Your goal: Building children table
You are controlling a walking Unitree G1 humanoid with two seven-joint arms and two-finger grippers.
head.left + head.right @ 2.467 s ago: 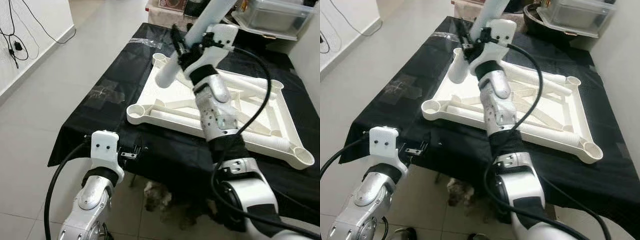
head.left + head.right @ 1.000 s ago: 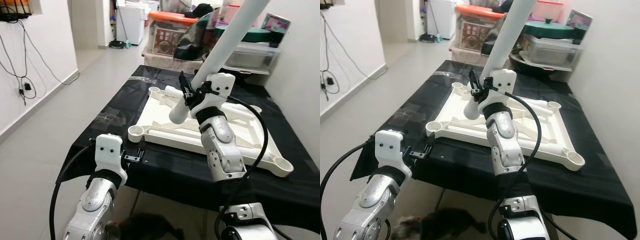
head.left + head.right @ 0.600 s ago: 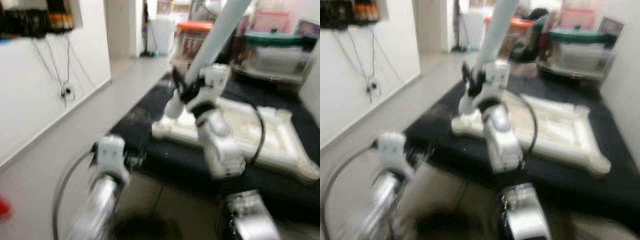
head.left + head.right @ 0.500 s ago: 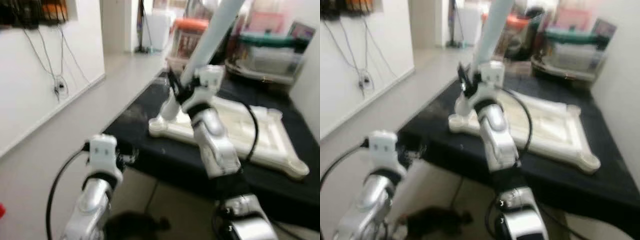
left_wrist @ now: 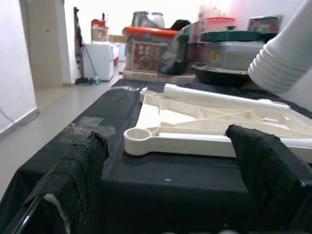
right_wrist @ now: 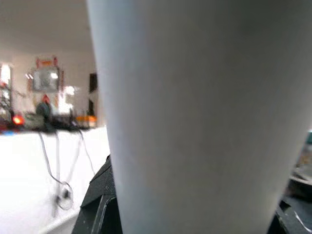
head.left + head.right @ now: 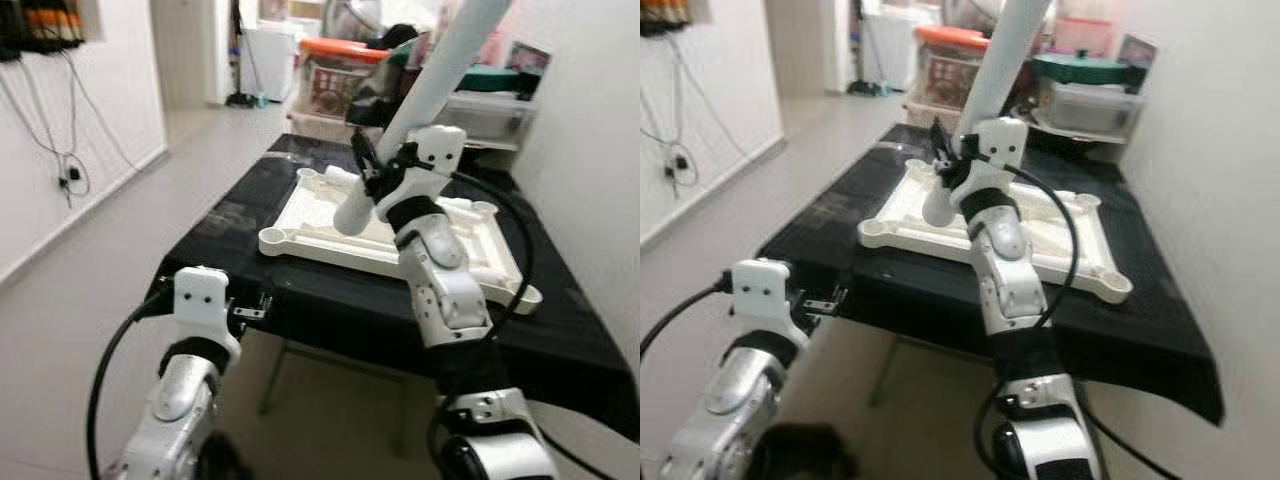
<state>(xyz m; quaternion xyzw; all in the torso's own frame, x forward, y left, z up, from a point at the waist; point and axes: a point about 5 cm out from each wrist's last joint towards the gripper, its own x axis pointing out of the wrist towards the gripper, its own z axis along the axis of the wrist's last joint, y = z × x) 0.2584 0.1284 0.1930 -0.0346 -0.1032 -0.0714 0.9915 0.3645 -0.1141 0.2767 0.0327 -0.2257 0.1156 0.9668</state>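
A white children's table top [image 7: 312, 236] lies upside down on a black-covered table [image 7: 250, 215], with round leg sockets at its corners. A loose white leg [image 5: 219, 97] lies across its frame. My right gripper [image 7: 368, 175] is raised over the near left part of the top, shut on another white table leg [image 7: 440, 70] that slants up and to the right. That leg's surface [image 6: 195, 122] is close in the right wrist view. My left gripper [image 7: 250, 306] hangs low by the table's front left edge, open, and its fingers [image 5: 73, 180] hold nothing.
Storage boxes, an orange-lidded one [image 7: 335, 70] and a clear bin [image 7: 490, 105], crowd behind the table. A white wall [image 7: 590, 160] runs close on the right. Cables [image 7: 60, 130] hang on the left wall. Tiled floor [image 7: 90, 300] lies open on the left.
The camera has pulled back and swung, so the table looks farther and a little more to the left. The right gripper still holds the leg at the same slant. The left arm stays low.
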